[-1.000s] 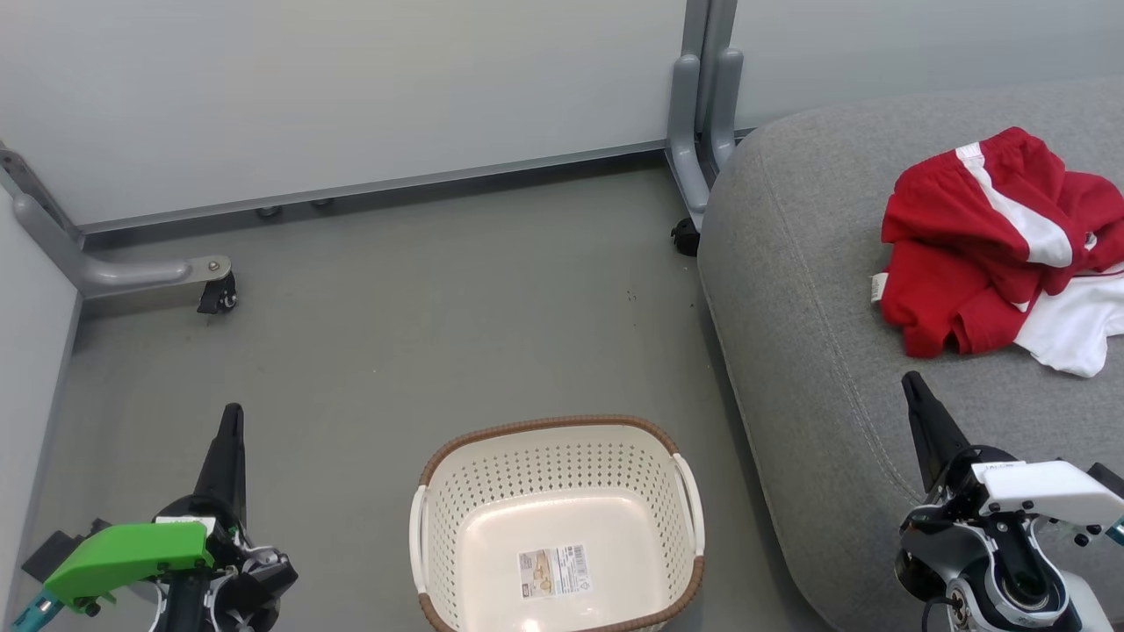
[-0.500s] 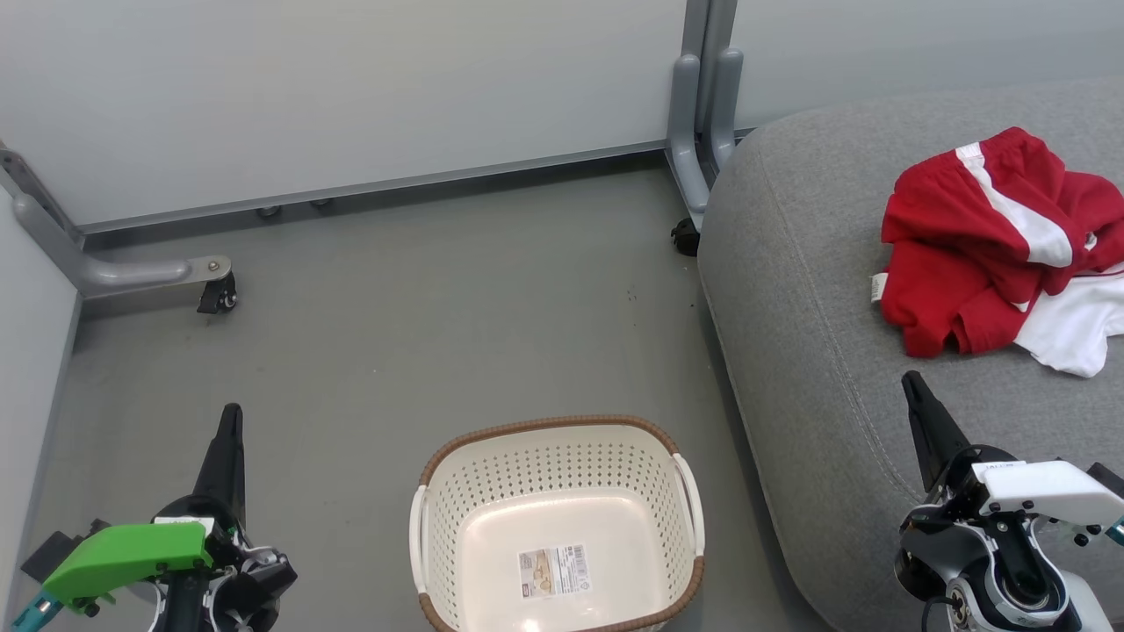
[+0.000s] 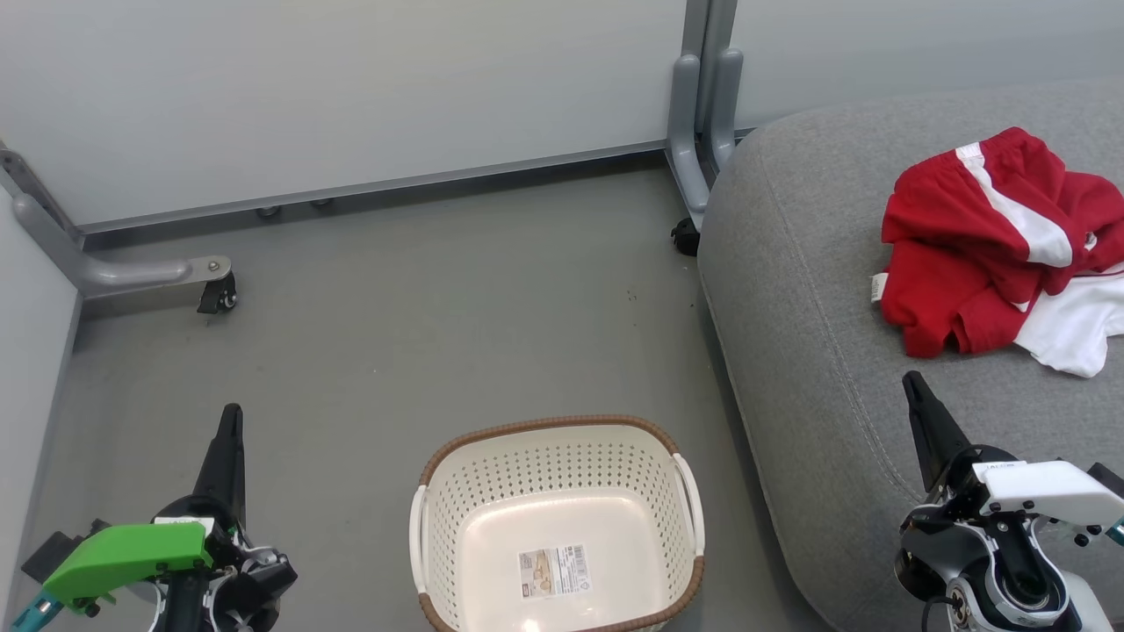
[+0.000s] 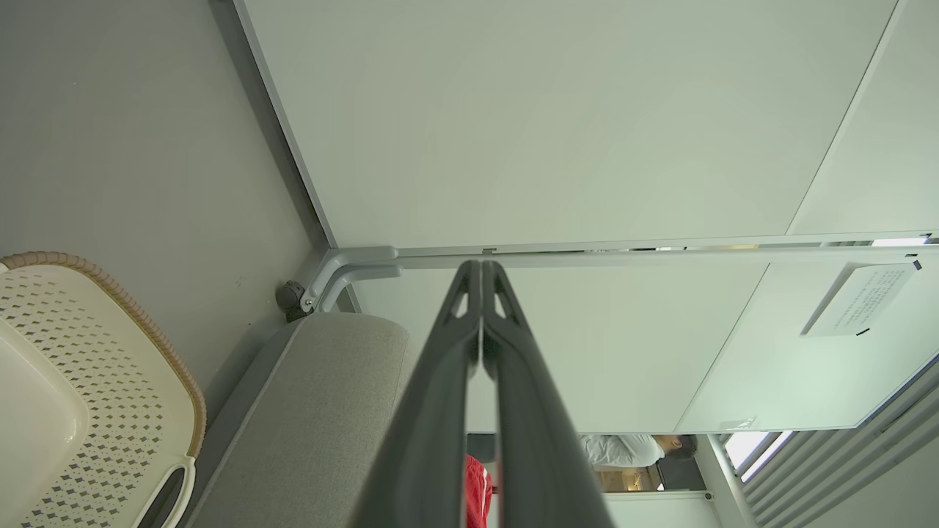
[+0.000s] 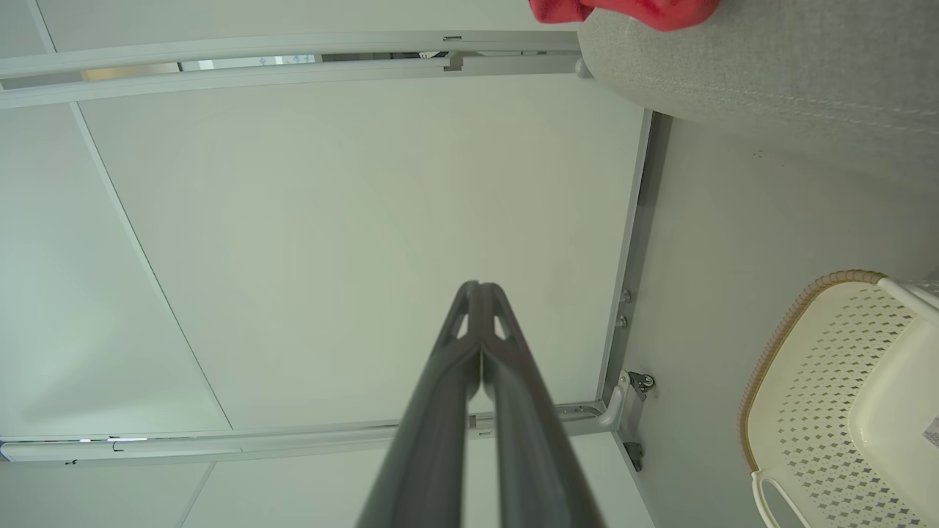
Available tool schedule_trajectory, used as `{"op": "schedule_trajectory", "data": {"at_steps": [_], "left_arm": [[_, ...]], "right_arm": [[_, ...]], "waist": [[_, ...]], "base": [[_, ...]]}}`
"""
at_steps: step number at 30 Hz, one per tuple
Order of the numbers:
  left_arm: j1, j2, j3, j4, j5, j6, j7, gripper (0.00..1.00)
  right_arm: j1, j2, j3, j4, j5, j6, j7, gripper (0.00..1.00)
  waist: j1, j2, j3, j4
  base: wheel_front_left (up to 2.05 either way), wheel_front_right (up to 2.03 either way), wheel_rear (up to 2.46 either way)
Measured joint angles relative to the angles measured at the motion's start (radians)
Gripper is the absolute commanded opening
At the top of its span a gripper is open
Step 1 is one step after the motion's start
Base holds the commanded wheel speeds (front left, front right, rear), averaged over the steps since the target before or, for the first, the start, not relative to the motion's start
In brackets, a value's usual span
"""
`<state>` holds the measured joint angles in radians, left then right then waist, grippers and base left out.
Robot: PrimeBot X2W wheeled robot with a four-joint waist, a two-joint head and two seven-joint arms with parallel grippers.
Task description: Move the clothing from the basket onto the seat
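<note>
Left gripper (image 3: 230, 421): head view, 7 o'clock, above the floor (image 3: 395, 333). Fingers pressed flat together, no gap at the tips; nothing held, nothing touched.
Right gripper (image 3: 915, 391): 4 o'clock, over the front edge of the seat (image 3: 790, 290). Fingers closed tight on themselves, gripping nothing (whether the tip touches the fabric I cannot tell).
Clothing (image 3: 957, 254): crumpled red heap with white stripe and white panel, lying on the seat at 2 o'clock, just ahead of the right gripper's fingertips, well apart from the left gripper only.
Basket (image 3: 553, 424): on the floor at 6 o'clock, between the two grippers, just beside the seat's rounded corner; bare bottom and label sticker (image 3: 553, 570) visible.
Wrist views: each pair of fingers runs up as one closed wedge against the pale wall panels.
</note>
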<state>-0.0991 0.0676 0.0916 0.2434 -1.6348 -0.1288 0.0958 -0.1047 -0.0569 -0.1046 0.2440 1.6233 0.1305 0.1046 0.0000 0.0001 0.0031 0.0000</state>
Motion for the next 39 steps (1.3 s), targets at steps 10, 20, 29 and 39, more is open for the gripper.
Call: {"op": "schedule_trajectory", "data": {"at_steps": [10,20,29,39], "left_arm": [[0.0,-0.003,0.002,0.0,0.004,0.0,0.004,0.0],[0.0,-0.005,0.004,0.0,0.006,0.0,0.006,0.0],[0.0,-0.007,0.006,0.0,0.007,0.0,0.007,0.0],[0.0,-0.009,0.008,0.0,0.009,0.0,0.008,0.0]], "right_arm": [[0.0,0.001,-0.002,0.0,-0.001,0.0,0.001,0.0],[0.0,0.003,-0.003,0.0,-0.002,0.0,0.004,0.0],[0.0,0.003,-0.004,0.0,-0.004,0.0,0.004,0.0],[0.0,0.004,-0.005,0.0,-0.005,0.0,0.004,0.0]], "waist": [[0.0,0.0,0.0,0.0],[0.0,0.0,0.0,0.0],[0.0,0.0,0.0,0.0],[0.0,0.0,0.0,0.0]], "base": [[0.0,0.0,0.0],[0.0,0.0,0.0],[0.0,0.0,0.0],[0.0,0.0,0.0]]}}
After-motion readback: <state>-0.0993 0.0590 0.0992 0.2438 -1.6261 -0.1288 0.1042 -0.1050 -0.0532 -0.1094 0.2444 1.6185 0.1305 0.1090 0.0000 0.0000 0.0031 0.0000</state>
